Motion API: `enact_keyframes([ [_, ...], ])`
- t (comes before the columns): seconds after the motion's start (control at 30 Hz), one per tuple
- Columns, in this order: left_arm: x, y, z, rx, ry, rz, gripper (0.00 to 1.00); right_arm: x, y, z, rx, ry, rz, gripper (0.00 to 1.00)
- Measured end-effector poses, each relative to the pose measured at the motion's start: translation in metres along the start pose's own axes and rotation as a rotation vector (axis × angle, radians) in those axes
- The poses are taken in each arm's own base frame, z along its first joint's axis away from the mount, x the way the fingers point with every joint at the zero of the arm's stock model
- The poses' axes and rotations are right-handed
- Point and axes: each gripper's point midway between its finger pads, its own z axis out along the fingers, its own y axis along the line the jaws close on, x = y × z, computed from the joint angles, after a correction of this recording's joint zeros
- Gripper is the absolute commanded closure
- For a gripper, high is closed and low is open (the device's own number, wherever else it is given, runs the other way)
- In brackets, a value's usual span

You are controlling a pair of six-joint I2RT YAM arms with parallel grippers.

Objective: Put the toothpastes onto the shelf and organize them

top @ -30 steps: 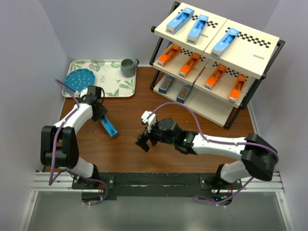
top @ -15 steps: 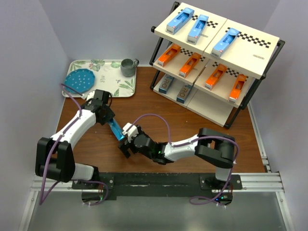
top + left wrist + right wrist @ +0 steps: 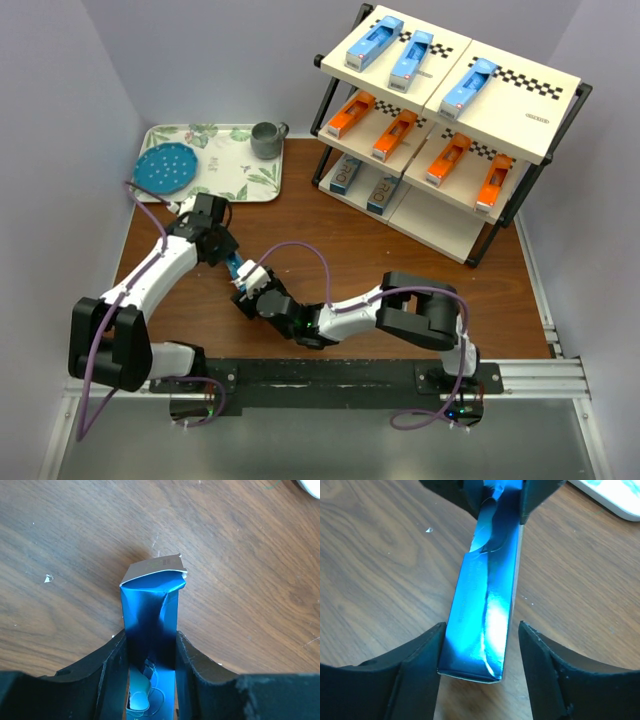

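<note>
**A:** That long, slim glossy blue cardboard toothpaste box looked rough: sides creased, grey end flap crumpled. The left gripper had its matte black fingers squeezed tight on one end, down by the brown wood-grain table.

**B:** And the right gripper?

**A:** It was straddling the other end, jaws partway apart. One finger sat against the box's edge, with a sliver of table showing beside the other, so no real grip. A second before, it was well off to the right and gaping wide. Since then the arm had folded back across and the jaws had narrowed.

**B:** The rest?

**A:** Same as before on the slanted black-tube shelf with cream boards: light blue boxes up top, orange boxes in the middle, grey-and-teal boxes at the bottom. From above, the held box was mostly buried under both grippers. I couldn't read its print, or tell whether it touched the table.
</note>
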Motion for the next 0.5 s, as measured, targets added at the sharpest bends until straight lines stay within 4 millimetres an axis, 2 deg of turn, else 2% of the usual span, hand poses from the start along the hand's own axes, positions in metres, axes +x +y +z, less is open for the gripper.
enact_keyframes([
  [0.07,0.001,0.001,0.0,0.0,0.001,0.001,0.67,0.003,0.002,0.001,0.005,0.005,-0.014,0.49],
  [0.1,0.002,0.001,0.0,0.0,0.002,0.001,0.67,0.004,0.004,0.002,0.004,0.007,-0.02,0.55],
  [0.2,0.003,0.003,0.0,-0.005,0.006,0.003,0.6,0.006,0.005,0.001,0.019,0.017,-0.039,0.67],
  [0.23,0.003,0.004,0.0,-0.008,0.008,0.004,0.54,0.006,0.004,0.001,0.023,0.018,-0.041,0.74],
  [0.33,0.003,0.004,0.0,-0.008,0.008,0.012,0.36,0.007,0.003,-0.001,0.034,0.023,-0.039,0.84],
  [0.43,0.0,0.002,-0.003,0.009,-0.008,0.033,0.22,0.012,0.0,-0.008,0.034,0.053,-0.026,0.91],
  [0.47,-0.003,0.001,-0.006,0.022,-0.022,0.043,0.14,0.014,-0.002,-0.012,0.036,0.066,-0.013,0.92],
  [0.5,-0.007,-0.001,-0.01,0.035,-0.037,0.048,0.12,0.015,-0.004,-0.015,0.036,0.076,-0.002,0.94],
])
